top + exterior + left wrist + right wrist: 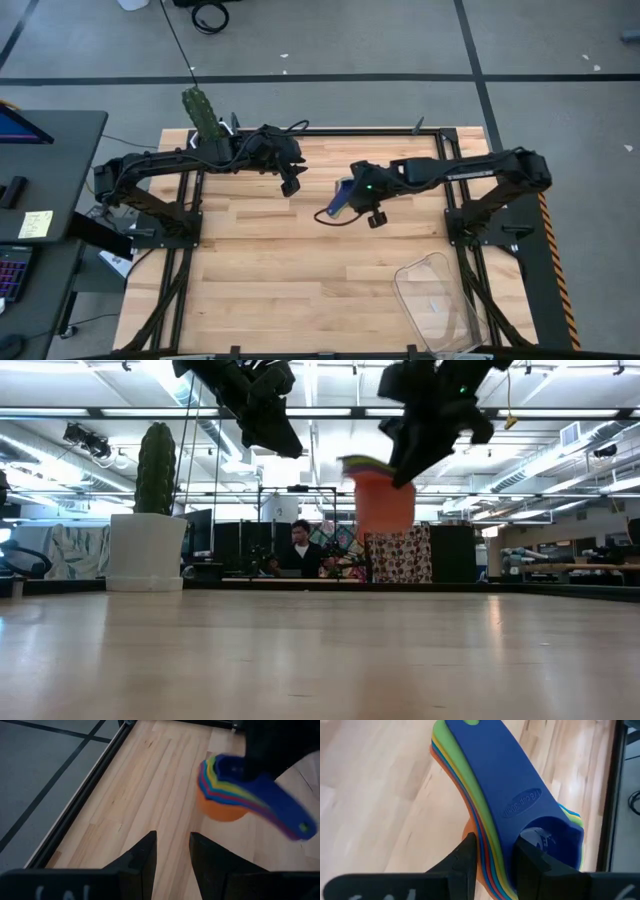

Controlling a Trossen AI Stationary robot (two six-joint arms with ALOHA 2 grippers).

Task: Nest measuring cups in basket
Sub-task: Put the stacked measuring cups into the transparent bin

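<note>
While the low view shows only an orange cup under our right gripper (405, 465), the right wrist view shows its jaws clamped on the nested stack of coloured plastic measuring cups (520, 800), our left gripper (172, 855) slightly apart above the table.

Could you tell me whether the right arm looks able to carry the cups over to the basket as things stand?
Probably yes: the right gripper holds the nested cups aloft, and bare table lies between them and the basket.

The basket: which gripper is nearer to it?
Right. The right gripper, holding the cups, is up-table of the basket; the left gripper is farther away.
</note>
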